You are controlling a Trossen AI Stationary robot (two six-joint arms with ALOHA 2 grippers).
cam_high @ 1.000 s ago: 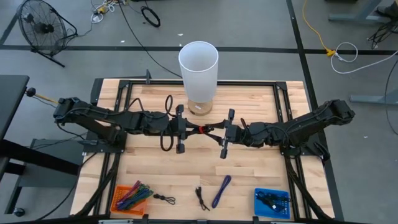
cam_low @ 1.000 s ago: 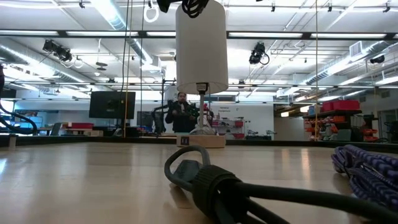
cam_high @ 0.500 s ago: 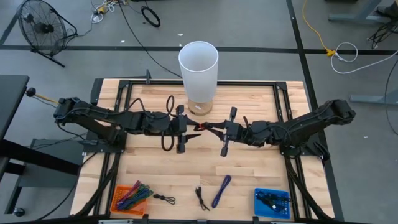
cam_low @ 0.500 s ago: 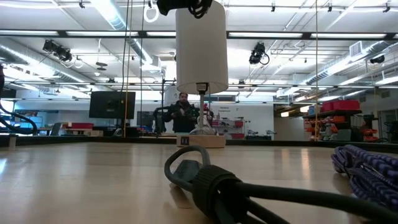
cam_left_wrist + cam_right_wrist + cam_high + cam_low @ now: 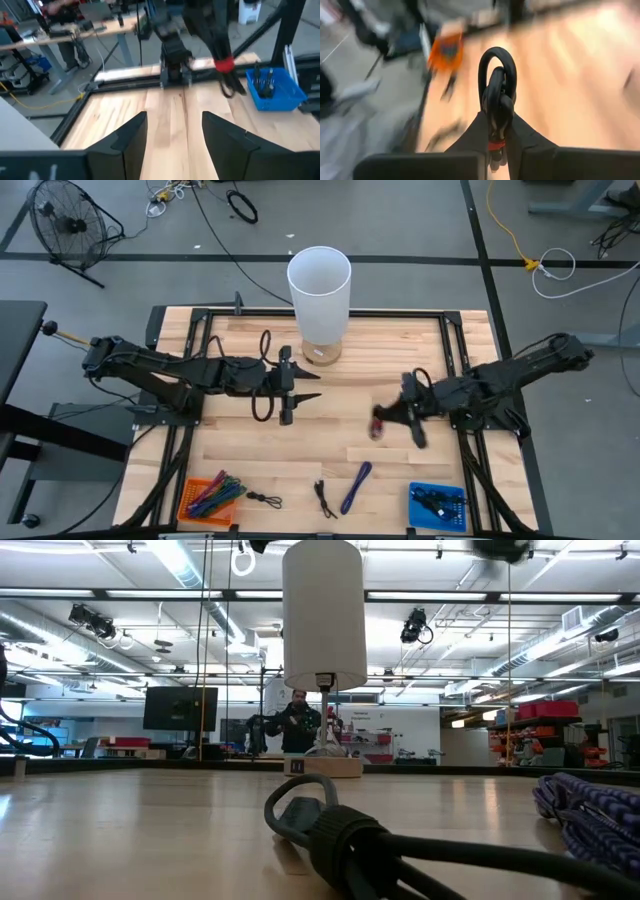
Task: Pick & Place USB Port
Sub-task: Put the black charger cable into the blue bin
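Observation:
The USB cable is a small coiled black bundle with a red band (image 5: 377,427). My right gripper (image 5: 385,420) is shut on it above the table's middle right, clear of the wood. In the right wrist view its loop (image 5: 497,75) sticks out past the fingers. My left gripper (image 5: 312,387) hovers left of centre, open and with nothing in it, pointing toward the right arm. In the left wrist view its two fingers (image 5: 125,142) stand wide apart, with the right arm and the cable's red band (image 5: 224,64) farther off. My right gripper pinches the coiled cable between its two fingers at the red-banded part (image 5: 495,145). The fingers come from the table's right side, slanting down. The black loop (image 5: 498,62) reaches forward beyond the fingertips, and the whole bundle is lifted clear of the table.
A tall white cylinder (image 5: 319,290) stands on a wooden base at the far middle. Along the near edge lie an orange tray of cables (image 5: 210,498), two small black cables (image 5: 325,498), a purple cable (image 5: 355,485) and a blue bin (image 5: 438,505).
My left gripper has opened and let go of the cable, staying in place. My right gripper has shut on the cable, then drawn back toward the table's right and near edges with it, rolling its wrist; the cable has left the gap between the arms.

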